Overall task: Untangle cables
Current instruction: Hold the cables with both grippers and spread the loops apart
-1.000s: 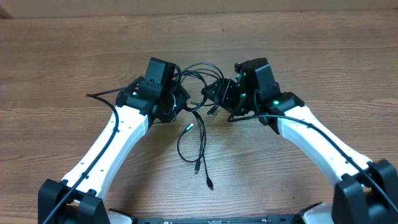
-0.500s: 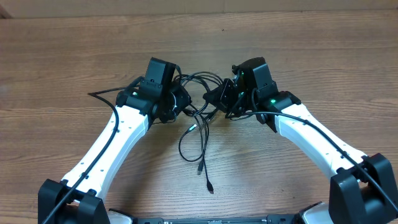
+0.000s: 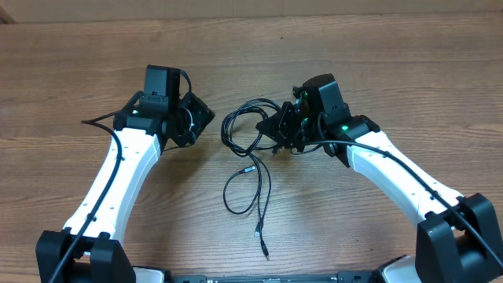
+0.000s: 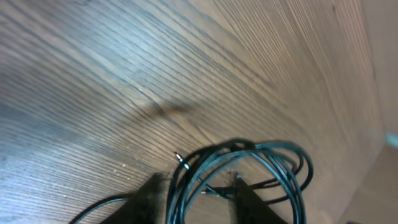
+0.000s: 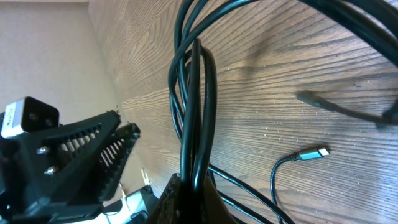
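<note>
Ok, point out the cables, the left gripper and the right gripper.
cables (image 5: pixel 198 112): right wrist view, on the bunched strands above the fingers.
left gripper (image 3: pixel 203 118): overhead view, between its fingertips.
right gripper (image 3: pixel 277 128): overhead view, between its fingertips, at the coil.

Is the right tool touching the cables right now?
Touching. Right wrist view shows cables running straight into the shut right tool, pinched between its tips.

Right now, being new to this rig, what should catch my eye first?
A loose tangle of thin black cables lies at the middle of the wooden table. The right pincer is shut on several strands of it. The left pincer stands open, apart from it, further left.
</note>
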